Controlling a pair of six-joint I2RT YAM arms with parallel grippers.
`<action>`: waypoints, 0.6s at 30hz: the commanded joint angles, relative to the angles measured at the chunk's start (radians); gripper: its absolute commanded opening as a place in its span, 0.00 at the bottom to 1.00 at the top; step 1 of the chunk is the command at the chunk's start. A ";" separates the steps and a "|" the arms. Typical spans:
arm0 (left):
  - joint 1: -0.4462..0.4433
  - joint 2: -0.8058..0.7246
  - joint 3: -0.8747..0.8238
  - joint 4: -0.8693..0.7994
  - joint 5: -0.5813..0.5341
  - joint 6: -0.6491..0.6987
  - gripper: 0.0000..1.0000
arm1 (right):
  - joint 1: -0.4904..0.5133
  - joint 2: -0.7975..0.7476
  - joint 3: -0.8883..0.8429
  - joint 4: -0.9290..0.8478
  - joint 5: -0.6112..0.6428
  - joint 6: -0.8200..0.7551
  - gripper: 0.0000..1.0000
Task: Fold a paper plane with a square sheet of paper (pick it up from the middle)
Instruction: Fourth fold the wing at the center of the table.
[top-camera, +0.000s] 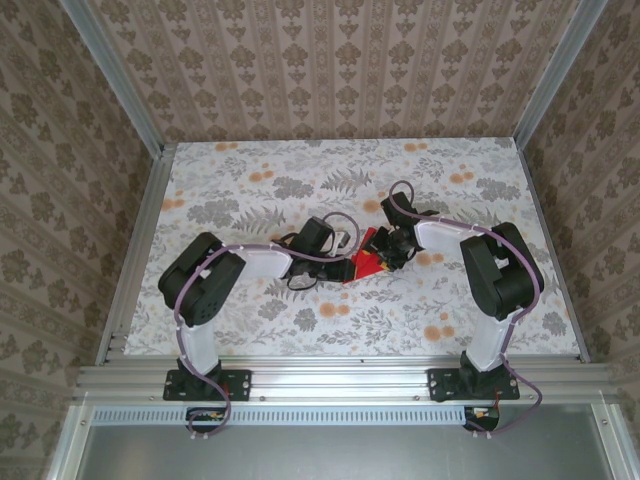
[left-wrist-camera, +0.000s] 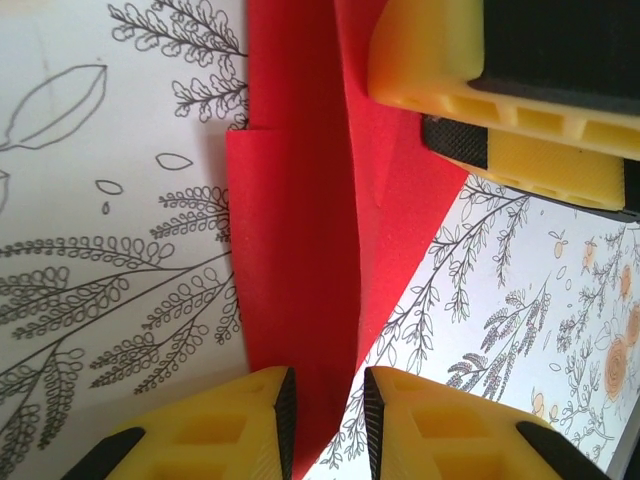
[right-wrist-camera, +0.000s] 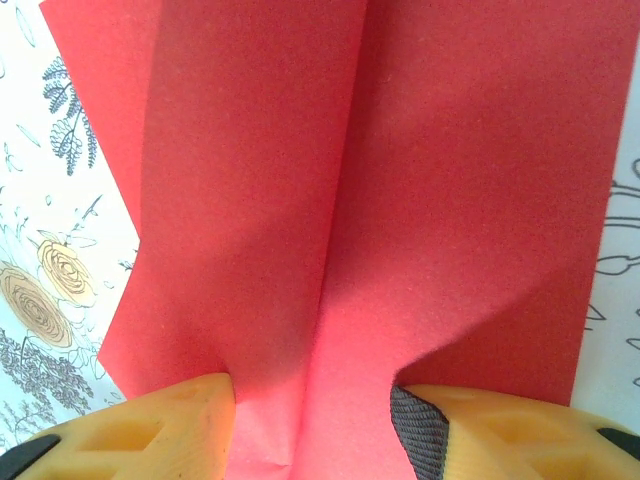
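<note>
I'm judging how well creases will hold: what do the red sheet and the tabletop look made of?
Red sheet: thin matte paper, judging by its sharp crease and fine grain. Tabletop: smooth floral-printed covering, possibly vinyl or laminate; the look leaves it open.

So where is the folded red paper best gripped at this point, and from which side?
Probably the centre crease, taken from straight above with the jaws on either side of it. The red paper otherwise lies flat on the table, so its edges offer little to pinch. The crease looks slightly raised and runs in line with the left gripper.
</note>
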 joint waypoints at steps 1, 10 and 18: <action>-0.011 0.009 0.028 -0.038 -0.008 0.048 0.27 | -0.014 0.149 -0.096 -0.243 0.244 0.013 0.54; -0.012 0.009 0.029 -0.045 -0.035 0.047 0.21 | -0.013 0.149 -0.095 -0.245 0.244 0.013 0.54; 0.005 0.009 0.018 -0.020 -0.011 0.015 0.15 | -0.012 0.147 -0.097 -0.245 0.245 0.013 0.54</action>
